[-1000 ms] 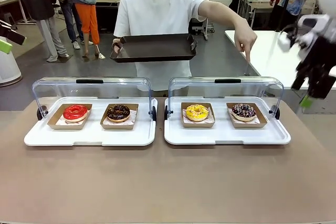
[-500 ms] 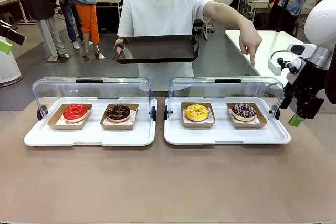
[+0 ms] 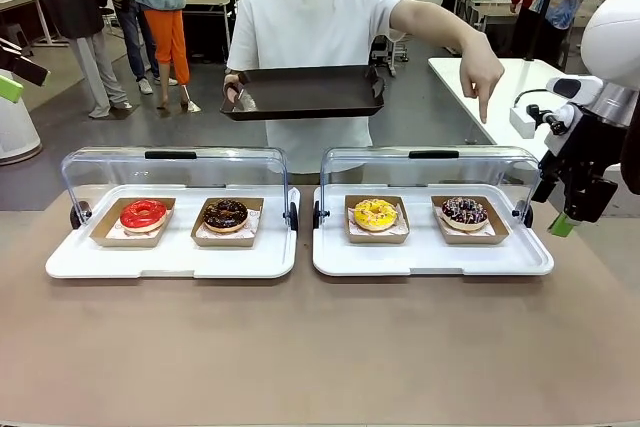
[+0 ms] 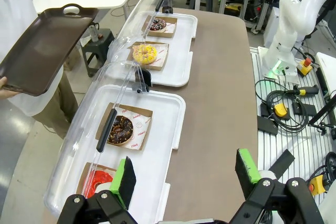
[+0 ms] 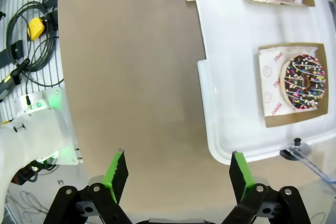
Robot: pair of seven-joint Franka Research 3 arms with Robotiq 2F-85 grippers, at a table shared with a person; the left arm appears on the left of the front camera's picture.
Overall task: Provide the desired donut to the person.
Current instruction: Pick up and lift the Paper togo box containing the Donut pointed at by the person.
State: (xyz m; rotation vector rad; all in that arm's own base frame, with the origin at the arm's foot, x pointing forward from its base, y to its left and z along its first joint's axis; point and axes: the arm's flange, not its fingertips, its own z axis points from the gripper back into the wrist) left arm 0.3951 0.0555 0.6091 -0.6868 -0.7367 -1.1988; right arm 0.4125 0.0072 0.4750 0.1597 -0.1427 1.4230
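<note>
At the table's right end, your right gripper (image 3: 570, 209) hangs with its jaws spread wide and nothing between them, just off the near right corner of the right-hand white tray (image 3: 430, 259). From there the sprinkled chocolate donut (image 3: 464, 212) lies to the robot's left and a little farther toward the person (image 3: 320, 17). In the right wrist view it sits up and to the right of the fingers, in the compartment nearest that tray's right end. It rests on its own square card (image 5: 273, 85), is round with no long axis to line up on, and sits apart from the yellow donut (image 3: 375, 213) in the next compartment. The clear lid (image 3: 430, 162) stands swung up along the tray's far side, so the near side looks open to you. Above it, the person's pointing hand (image 3: 482, 75) aims a finger down at that right-end donut, which marks it as the likely choice, while the other hand holds out a dark serving tray (image 3: 305, 92) over the gap between the two cases. Your left gripper (image 4: 186, 174), also wide open and empty, hovers high off beyond the left end of the left tray, well apart from the sprinkled donut, so the right arm is plainly nearer. Expect a short reach left and forward, then down.
</note>
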